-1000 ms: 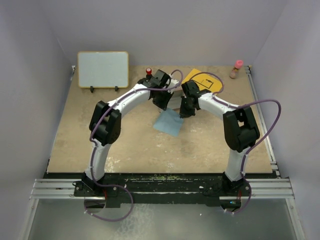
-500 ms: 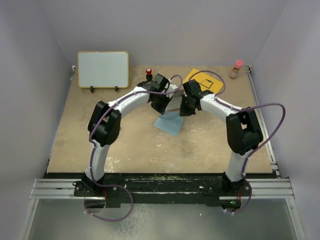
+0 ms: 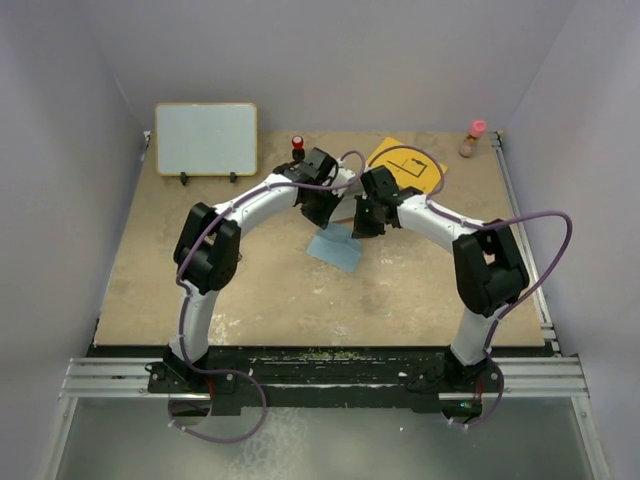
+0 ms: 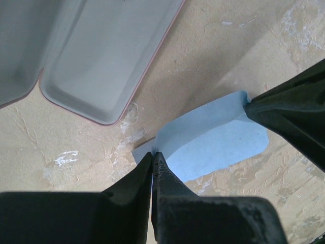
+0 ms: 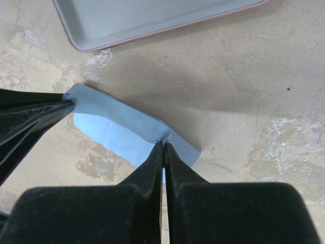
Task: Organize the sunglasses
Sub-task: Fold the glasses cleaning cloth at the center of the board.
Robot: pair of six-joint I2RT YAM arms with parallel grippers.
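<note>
The sunglasses just peek out beside the left arm. A light blue cloth (image 3: 336, 247) lies mid-table, and each gripper pinches one of its far corners. My left gripper (image 4: 153, 154) is shut on one corner of the cloth (image 4: 213, 136). My right gripper (image 5: 162, 144) is shut on the other corner of the cloth (image 5: 114, 129). The pinched edge is raised and the cloth sags between the two grippers. The open pinkish-brown case (image 4: 101, 56), grey inside and empty where it shows, lies just beyond the cloth and also shows in the right wrist view (image 5: 152, 15). In the top view the grippers (image 3: 322, 212) (image 3: 364, 224) stand close together.
A framed whiteboard (image 3: 206, 138) stands at the back left. A red-topped object (image 3: 297, 143) sits behind the left arm. A yellow card (image 3: 408, 163) lies at the back, right of centre. A small pink-capped bottle (image 3: 474, 138) stands at the back right corner.
Both grippers have moved only a little with the cloth's corners. The cloth now looks smaller and more bunched below them.
</note>
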